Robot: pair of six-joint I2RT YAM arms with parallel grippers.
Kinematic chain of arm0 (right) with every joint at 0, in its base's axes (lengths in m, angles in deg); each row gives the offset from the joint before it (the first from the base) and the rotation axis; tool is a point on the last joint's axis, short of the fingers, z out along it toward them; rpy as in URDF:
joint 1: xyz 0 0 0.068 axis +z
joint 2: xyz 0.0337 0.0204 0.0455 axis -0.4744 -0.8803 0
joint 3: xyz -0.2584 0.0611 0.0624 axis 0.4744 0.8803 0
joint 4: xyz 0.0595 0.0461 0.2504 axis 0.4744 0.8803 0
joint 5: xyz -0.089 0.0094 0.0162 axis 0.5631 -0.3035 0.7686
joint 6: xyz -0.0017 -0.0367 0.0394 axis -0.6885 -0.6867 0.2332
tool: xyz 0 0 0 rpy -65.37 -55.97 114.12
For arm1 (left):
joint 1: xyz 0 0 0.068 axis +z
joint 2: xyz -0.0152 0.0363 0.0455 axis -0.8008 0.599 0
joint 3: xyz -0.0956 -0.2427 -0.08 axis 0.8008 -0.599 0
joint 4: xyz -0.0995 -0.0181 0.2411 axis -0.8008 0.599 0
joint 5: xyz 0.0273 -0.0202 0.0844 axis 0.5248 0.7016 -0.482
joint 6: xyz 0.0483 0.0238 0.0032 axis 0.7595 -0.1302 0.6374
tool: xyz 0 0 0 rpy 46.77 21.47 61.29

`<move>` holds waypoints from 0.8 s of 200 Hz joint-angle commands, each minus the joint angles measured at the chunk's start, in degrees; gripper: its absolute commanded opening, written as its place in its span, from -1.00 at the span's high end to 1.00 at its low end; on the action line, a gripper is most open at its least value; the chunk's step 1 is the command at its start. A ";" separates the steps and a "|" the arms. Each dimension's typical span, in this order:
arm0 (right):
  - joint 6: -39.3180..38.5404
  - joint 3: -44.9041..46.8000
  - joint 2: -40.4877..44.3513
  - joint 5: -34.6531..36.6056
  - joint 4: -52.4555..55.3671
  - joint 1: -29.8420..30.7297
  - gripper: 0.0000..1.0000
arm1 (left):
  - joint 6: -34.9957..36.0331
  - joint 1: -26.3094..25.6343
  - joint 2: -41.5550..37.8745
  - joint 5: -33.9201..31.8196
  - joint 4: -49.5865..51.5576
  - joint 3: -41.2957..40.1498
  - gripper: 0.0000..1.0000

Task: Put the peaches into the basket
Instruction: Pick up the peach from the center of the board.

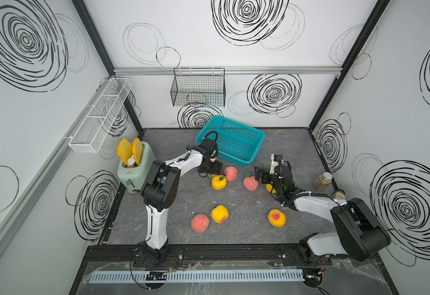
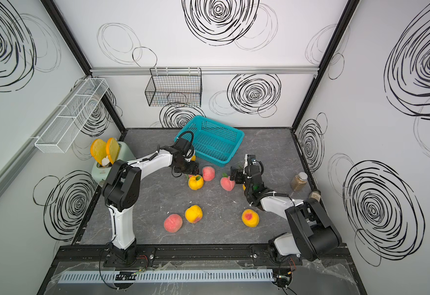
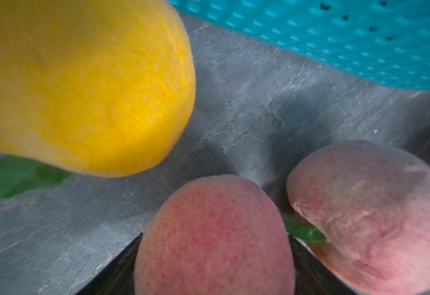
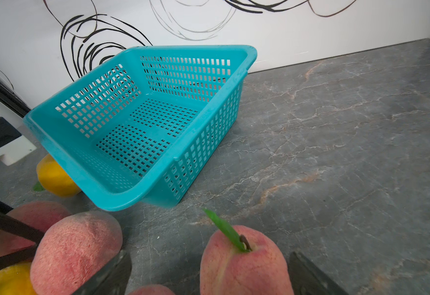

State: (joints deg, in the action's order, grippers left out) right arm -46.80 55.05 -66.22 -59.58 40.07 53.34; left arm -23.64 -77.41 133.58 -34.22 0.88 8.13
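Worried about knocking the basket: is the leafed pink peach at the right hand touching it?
Apart. The right wrist view shows bare table between the leafed pink peach and the basket's near corner.

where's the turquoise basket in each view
Both top views: turquoise basket at the back of the table, near centre.
Left wrist: only its perforated wall, across the picture's upper right.
Right wrist: whole and empty, left of centre.
Shared landmark: the yellow peach beside its corner.
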 commanded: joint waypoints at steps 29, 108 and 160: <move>-0.02 -1.50 -0.70 0.61 -0.59 0.39 -0.99 | 0.96 0.65 0.34 1.59 -0.71 1.27 -0.54; -0.02 -1.86 -1.01 0.53 -0.33 0.38 -0.98 | 1.47 0.83 -0.28 2.50 -1.19 0.90 -0.42; -0.02 -1.91 -1.10 0.58 -0.24 0.39 -0.99 | 1.59 0.83 -1.54 3.30 -2.49 0.30 -0.42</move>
State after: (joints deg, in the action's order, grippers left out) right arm -46.80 54.66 -66.76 -59.58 40.09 53.34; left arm -22.92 -77.15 133.58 -31.97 0.44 8.13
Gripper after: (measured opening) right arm 0.992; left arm 0.751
